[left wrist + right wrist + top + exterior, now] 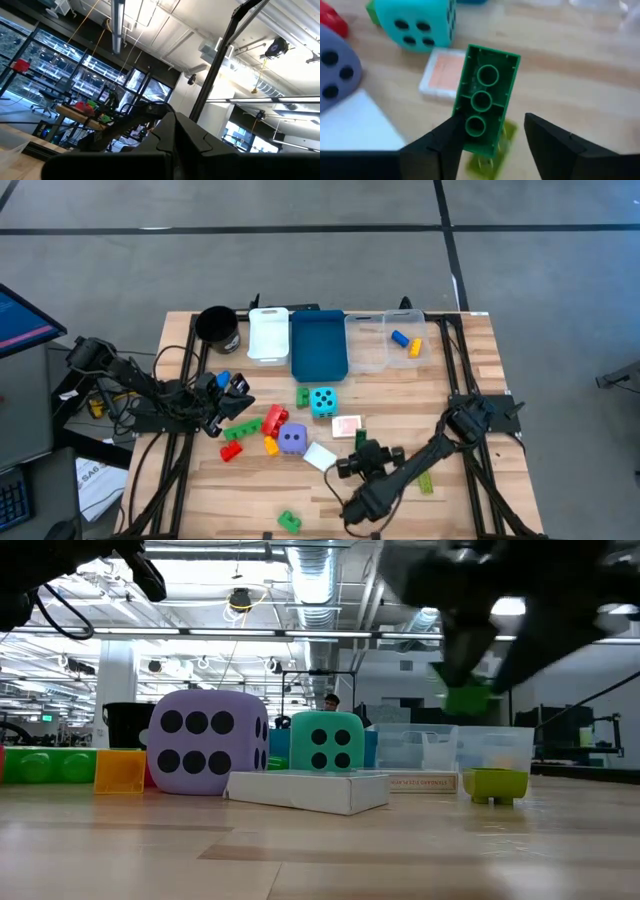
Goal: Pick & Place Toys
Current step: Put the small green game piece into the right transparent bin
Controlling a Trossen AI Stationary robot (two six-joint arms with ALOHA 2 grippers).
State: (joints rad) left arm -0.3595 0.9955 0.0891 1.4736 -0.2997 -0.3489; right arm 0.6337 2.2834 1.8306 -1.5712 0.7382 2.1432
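Note:
My right gripper [494, 120] is shut on a dark green brick [487, 95], whose hollow underside faces the wrist camera. It hangs over the table's near middle [360, 442] and shows off the tabletop in the low view [465, 697]. A lime brick [490, 162] lies on the table under it. Just beyond it rest a cyan die [322, 401], a purple die [292, 439], two flat cards [346, 427] [320, 456] and red, green and orange bricks [260, 432]. My left gripper [238, 392] hovers shut at the table's left, pointing upward. My right gripper has the green brick's near end between its two fingers. One finger [445, 142] lies against a long side [461, 120]; a narrow gap shows at the other. The fingers slant down from the near right, along the brick. The brick is lifted clear.
Along the far edge stand a black cup [217, 328], a white bin [268, 335], a blue bin [318, 345] and a clear bin [372, 345] next to a second one holding a blue and a yellow brick. Stray green bricks lie near the front [289, 521] and at the right [426, 483].

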